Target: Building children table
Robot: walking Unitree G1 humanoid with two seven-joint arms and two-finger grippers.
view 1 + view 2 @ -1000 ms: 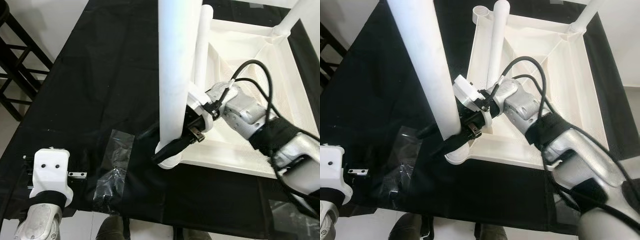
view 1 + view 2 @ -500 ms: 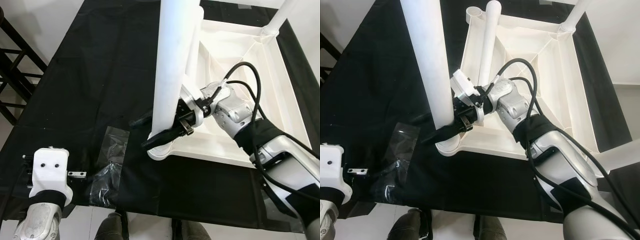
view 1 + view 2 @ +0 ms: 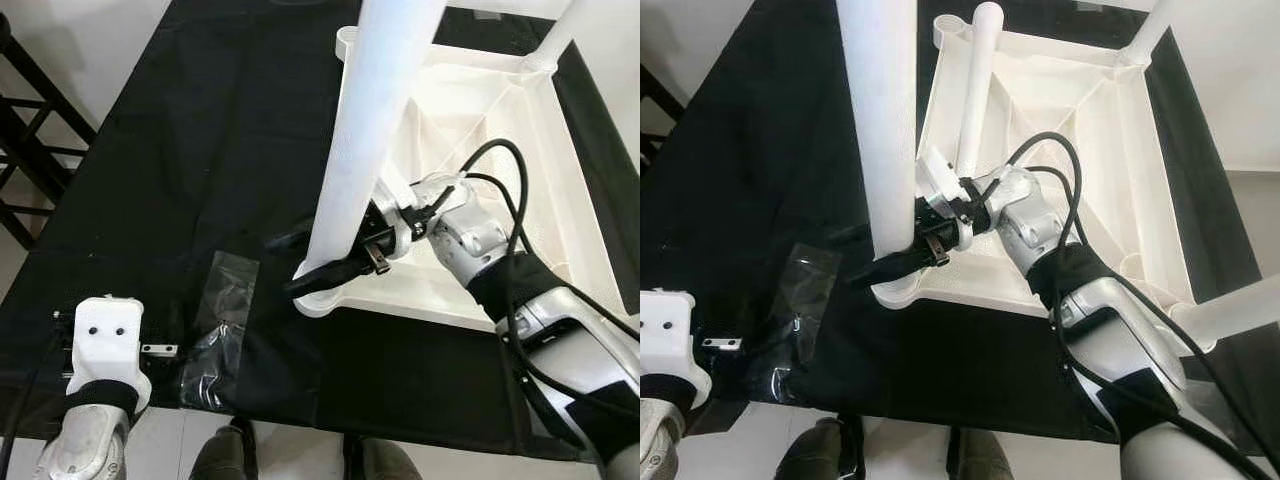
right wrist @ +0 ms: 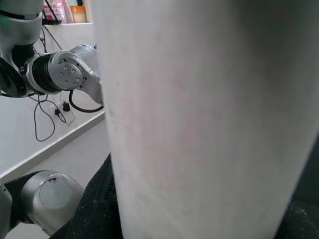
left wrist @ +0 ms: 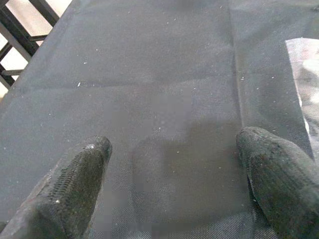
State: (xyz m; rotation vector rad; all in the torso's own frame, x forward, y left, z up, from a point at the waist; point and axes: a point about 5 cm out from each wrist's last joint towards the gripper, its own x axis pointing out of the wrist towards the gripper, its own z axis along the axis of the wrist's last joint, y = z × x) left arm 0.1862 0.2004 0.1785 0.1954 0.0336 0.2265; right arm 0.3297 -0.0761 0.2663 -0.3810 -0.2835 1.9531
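The white children's table top (image 3: pixel 560 215) lies upside down on a black cloth (image 3: pixel 200 150). A thick white leg (image 3: pixel 372 130) stands in its near left corner socket (image 3: pixel 312 298). My right gripper (image 3: pixel 315 256) is shut on the base of this leg, one black finger on each side; in the right wrist view the leg (image 4: pixel 209 114) spans the space between the fingers. A second leg (image 3: pixel 976 85) leans inside the frame by the far left socket (image 3: pixel 945 25). Two more legs (image 3: pixel 1152 28) (image 3: pixel 1230 310) stand at the right corners. My left gripper (image 5: pixel 169 174) hovers open over bare cloth.
A clear plastic bag (image 3: pixel 222 312) lies on the cloth between my left wrist (image 3: pixel 100 350) and the table. A black slatted rack (image 3: pixel 30 150) stands off the cloth at the left. Dark feet (image 3: pixel 222 460) show at the cloth's near edge.
The camera shifted. The held leg's top has tipped to the right while its base stays at the corner socket in my right gripper. The left arm stays where it was.
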